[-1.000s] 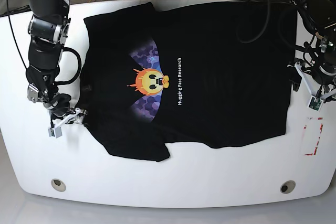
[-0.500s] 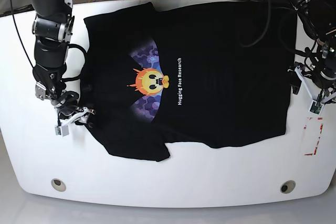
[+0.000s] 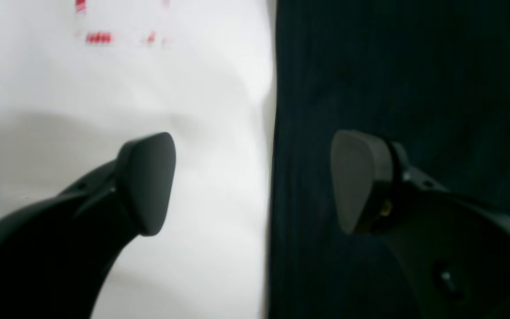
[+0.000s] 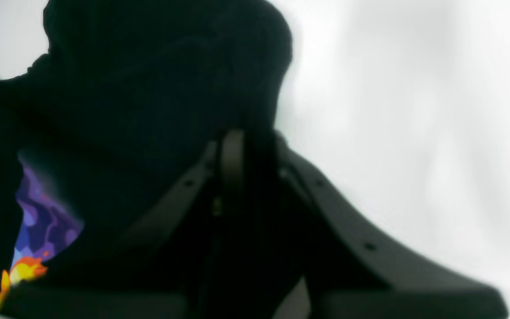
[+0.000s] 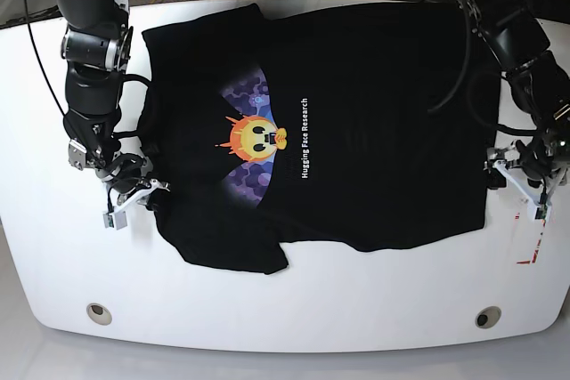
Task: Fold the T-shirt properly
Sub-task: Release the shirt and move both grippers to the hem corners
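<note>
The black T-shirt (image 5: pixel 374 131) lies flat on the white table (image 5: pixel 294 309), print side up, showing an orange face, purple wings and white text. My left gripper (image 5: pixel 500 175) is open at the hem on the base view's right. In the left wrist view (image 3: pixel 255 181) one finger is over the table and the other over the black cloth (image 3: pixel 414 66). My right gripper (image 5: pixel 147 195) is at the shirt's edge between the two sleeves. In the right wrist view (image 4: pixel 246 150) its jaws are together with black cloth (image 4: pixel 148 88) pinched between them.
A red-and-white label (image 5: pixel 530 238) lies on the table just outside the hem and shows blurred in the left wrist view (image 3: pixel 98 37). Two round holes (image 5: pixel 100 313) (image 5: pixel 488 317) sit near the table's front edge. Cables run along the back edge.
My right gripper has slid slightly right at the shirt's edge. My left gripper has moved down along the hem, closer to the front corner.
</note>
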